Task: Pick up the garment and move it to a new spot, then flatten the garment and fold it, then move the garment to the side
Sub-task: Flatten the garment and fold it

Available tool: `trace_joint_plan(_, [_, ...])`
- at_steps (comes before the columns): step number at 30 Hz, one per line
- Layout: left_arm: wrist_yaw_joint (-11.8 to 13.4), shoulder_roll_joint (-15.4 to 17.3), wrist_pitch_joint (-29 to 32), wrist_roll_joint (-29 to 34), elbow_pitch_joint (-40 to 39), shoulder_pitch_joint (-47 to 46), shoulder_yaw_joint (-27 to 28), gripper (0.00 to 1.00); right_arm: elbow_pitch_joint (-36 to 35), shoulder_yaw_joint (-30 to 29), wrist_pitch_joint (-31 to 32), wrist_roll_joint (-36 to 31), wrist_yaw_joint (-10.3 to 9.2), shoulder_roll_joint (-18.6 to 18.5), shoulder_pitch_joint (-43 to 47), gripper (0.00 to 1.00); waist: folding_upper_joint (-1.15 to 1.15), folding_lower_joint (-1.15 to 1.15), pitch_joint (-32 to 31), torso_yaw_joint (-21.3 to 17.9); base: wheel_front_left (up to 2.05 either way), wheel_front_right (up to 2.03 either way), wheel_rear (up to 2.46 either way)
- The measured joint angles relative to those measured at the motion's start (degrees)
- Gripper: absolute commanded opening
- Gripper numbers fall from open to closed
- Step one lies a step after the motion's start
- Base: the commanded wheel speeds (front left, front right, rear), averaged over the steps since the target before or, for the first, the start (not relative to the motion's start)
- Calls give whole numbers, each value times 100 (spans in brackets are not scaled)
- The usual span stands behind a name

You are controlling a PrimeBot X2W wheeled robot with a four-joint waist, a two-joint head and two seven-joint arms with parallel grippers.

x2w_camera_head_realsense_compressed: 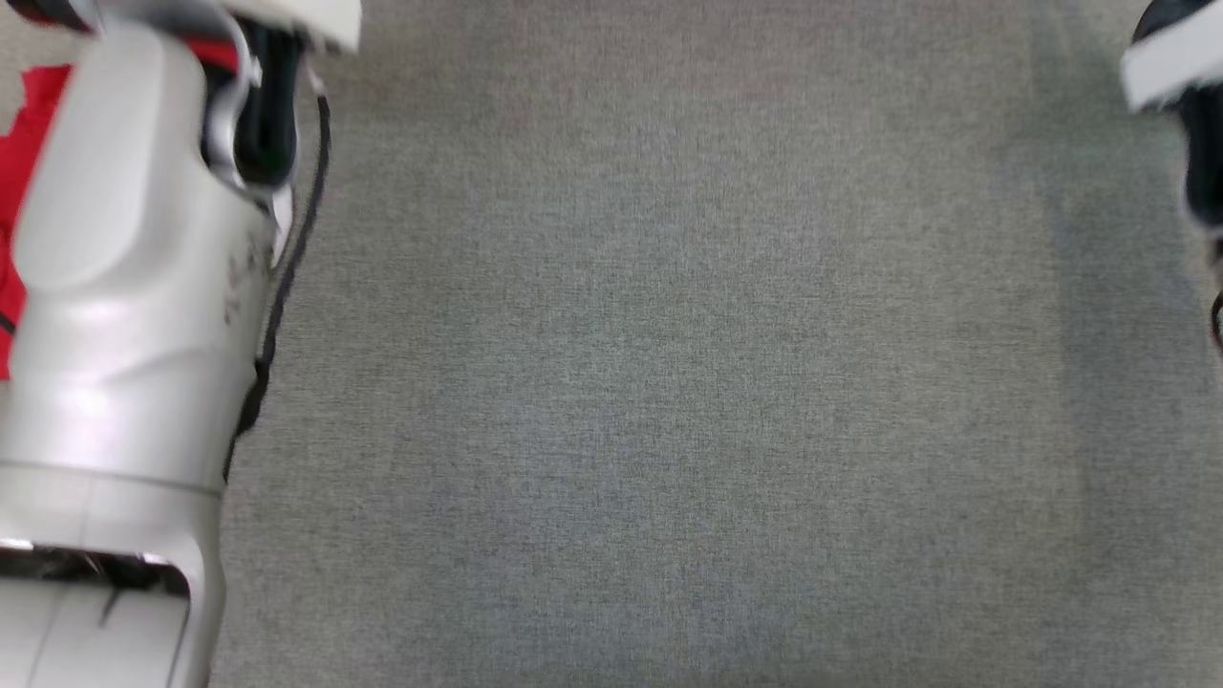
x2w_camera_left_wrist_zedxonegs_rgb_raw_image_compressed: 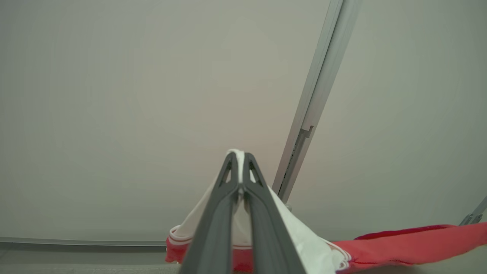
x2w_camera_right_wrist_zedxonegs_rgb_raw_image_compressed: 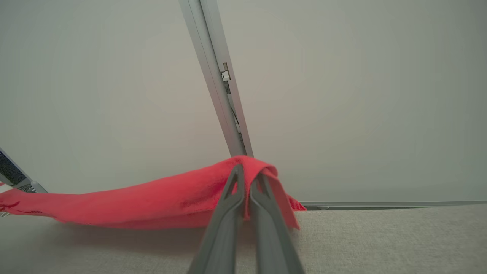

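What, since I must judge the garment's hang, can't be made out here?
Head view: the held garment, past the top edge.
Head view: right arm, blurred, cut by the right edge.
Left wrist view: garment's pinched part inside the left gripper, covered by its fingers.
Right wrist view: garment's far end, past the left edge.

My fingers (x2w_camera_left_wrist_zedxonegs_rgb_raw_image_compressed: 213, 228) are dark grey, the garment (x2w_camera_right_wrist_zedxonegs_rgb_raw_image_compressed: 152, 205) red with a white part, the surface (x2w_camera_head_realsense_compressed: 669, 382) flecked grey

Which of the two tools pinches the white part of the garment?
The left tool: white fabric of the garment sits between its closed tips, while the right tool pinches an all-red fold.
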Motion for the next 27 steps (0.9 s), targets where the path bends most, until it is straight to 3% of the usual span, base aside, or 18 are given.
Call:
trace_joint_plan(15, [-108, 321, 0, 630, 318, 2198, -634, 0, 285, 1159, 544, 1302, 0, -272, 1635, 0, 0, 0, -1353, 22, 0, 0, 0])
trace_joint_plan(27, [-127, 665, 66, 376, 357, 3187, -1345, 0, 337, 1561, 806, 2061, 1, -463, 2444, 0, 0, 0, -2166, 83, 0, 0, 0])
